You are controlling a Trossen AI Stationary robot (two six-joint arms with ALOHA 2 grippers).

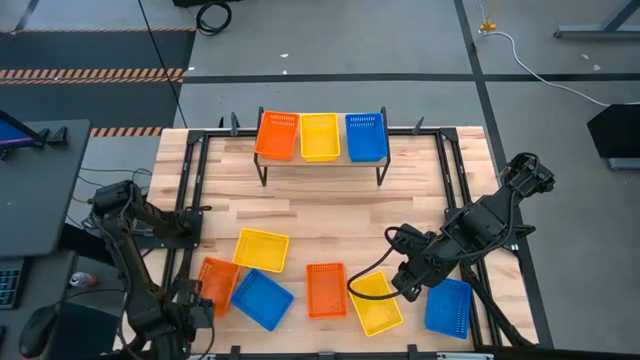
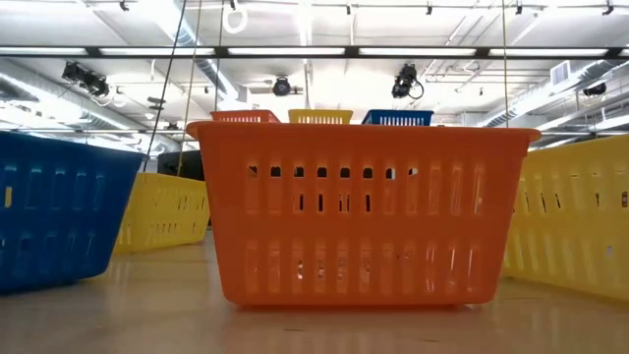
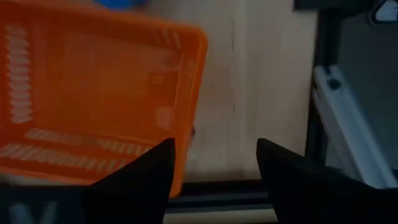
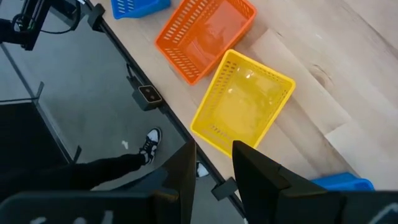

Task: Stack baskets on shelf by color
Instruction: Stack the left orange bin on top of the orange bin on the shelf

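Note:
The shelf (image 1: 322, 166) at the far middle carries an orange (image 1: 277, 134), a yellow (image 1: 319, 136) and a blue basket (image 1: 366, 136) side by side. Six more baskets stand on the tabletop near the front edge. My left gripper (image 3: 214, 158) is open, pointing down at the near left. One of its fingers (image 3: 152, 174) stands at the corner of the leftmost orange basket (image 1: 217, 282), and nothing is between the fingers. My right gripper (image 4: 213, 165) hovers open above a yellow basket (image 4: 244, 109), holding nothing. My left gripper has one finger in front of the orange basket's corner rim (image 3: 186, 134). I cannot tell whether it touches it. The basket rests flat on the table.
Also on the table are a yellow (image 1: 261, 249), a blue (image 1: 262, 298), an orange (image 1: 326, 290) and a blue basket (image 1: 448, 306). Black frame rails (image 1: 190, 190) run along both table sides. A person's shoe (image 4: 149, 144) shows on the floor beyond the near edge.

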